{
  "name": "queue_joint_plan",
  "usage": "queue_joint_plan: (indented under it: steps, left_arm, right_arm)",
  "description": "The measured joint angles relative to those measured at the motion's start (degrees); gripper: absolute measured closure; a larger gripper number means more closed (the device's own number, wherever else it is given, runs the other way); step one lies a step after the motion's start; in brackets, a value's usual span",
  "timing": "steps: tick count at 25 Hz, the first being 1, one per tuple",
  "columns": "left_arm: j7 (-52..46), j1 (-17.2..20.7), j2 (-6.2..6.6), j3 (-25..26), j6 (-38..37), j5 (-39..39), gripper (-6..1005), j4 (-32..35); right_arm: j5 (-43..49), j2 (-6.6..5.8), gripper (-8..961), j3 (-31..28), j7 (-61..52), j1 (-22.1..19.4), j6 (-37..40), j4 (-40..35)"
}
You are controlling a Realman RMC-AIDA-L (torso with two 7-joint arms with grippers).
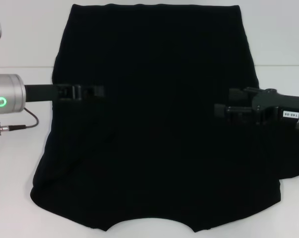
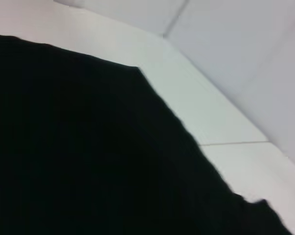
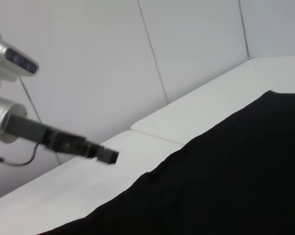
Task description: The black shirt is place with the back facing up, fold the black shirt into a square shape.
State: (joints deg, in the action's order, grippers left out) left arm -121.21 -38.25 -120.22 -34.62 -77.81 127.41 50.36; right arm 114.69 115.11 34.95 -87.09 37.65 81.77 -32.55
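1. From the head camera I see the black shirt [image 1: 154,124] spread flat on the white table [image 1: 20,168], plain side up, covering most of the surface in front of me, its straight edge far from the robot and a curved notch in its near edge
2. My left gripper [image 1: 92,91] reaches in from the left at mid-height and sits over the shirt's left part, just inside its left edge
3. My right gripper [image 1: 223,111] comes in from the right, over the shirt's right part, roughly level with the left one and well apart from it
4. Black on black: I cannot tell whether the left gripper's fingers are apart or together, though the gripper does not touch the cloth; the right gripper's fingers are wide apart, but I cannot tell whether they touch the cloth
5. The right wrist camera shows the left gripper [image 3: 105,155] above the table beside the shirt's [image 3: 225,181] edge
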Motion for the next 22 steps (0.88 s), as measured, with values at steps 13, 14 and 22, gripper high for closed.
queue_joint_plan:
  steps: [13, 14, 22]
  left_arm:
    - [15.5, 2.7, 0.63, 0.3, -10.5, -10.3, 502, -4.9]
    - [20.1, 2.8, 0.47, 0.3, -12.3, -11.5, 466, -6.5]
    - [44.1, 2.6, -3.15, -3.3, -13.5, -12.1, 146, -11.5]
  right_arm:
    - [2.2, -5.47, 38, -3.0, -19.2, 0.4, -3.6, -0.6]
    - [3.9, -6.53, 38, -2.9, -23.9, 0.4, -3.4, -0.6]
    - [16.9, -11.01, 39, -1.8, -47.8, -0.1, -1.8, -0.5]
